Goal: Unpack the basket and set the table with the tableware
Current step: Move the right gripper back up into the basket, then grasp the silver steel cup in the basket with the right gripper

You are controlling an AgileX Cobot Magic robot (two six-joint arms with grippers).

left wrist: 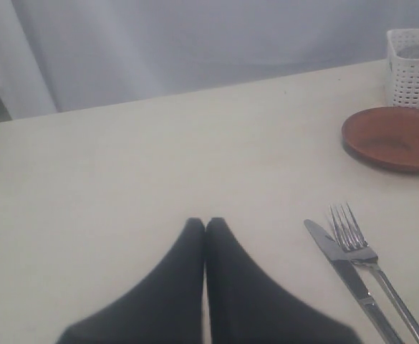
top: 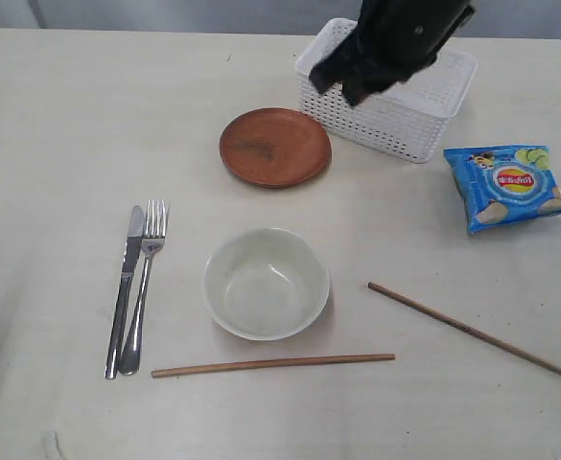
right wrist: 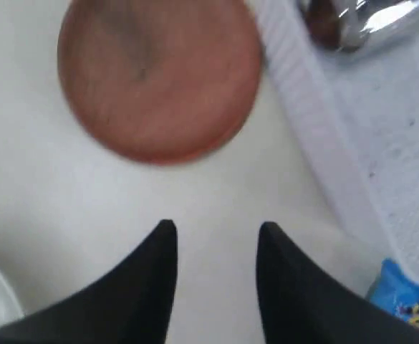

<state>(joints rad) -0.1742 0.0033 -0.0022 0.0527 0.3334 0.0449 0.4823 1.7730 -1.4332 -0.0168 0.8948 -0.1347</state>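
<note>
basket [top: 395, 125] sits at the far right of the table [top: 59, 125], and most of the tableware is already out of it. the plate [top: 274, 147] lies just beside its near left corner. the bowl [top: 266, 283] stands mid-table, with the knife [top: 125, 292] and fork [top: 142, 297] side by side to its left. one chopstick [top: 272, 364] lies across in front of the bowl. the other chopstick [top: 477, 333] runs slantwise well to the right, so the pair looks unsorted. the chip bag [top: 512, 187] rests right of the basket.

left to do, by my reading: the cup [right wrist: 359, 21] is inside the basket. the spoon i cannot make out for sure; a dark reddish smear touching the cup may be it.

right gripper [right wrist: 218, 228] hangs over the basket's left edge, its fingers spread with nothing between them. left gripper [left wrist: 205, 223] hovers well above the table, away from the knife, its fingers pressed together and empty.

the basket is white plastic, rectangular, with lattice walls and a smooth rim. the plate is round, shallow, matte reddish-brown. the bowl is glossy white and deep. the cutlery and cup are bright reflective steel. the chopsticks are thin, straight and brown. the bag is crinkly blue foil. the tabletop is pale cream with faint grain.
</note>
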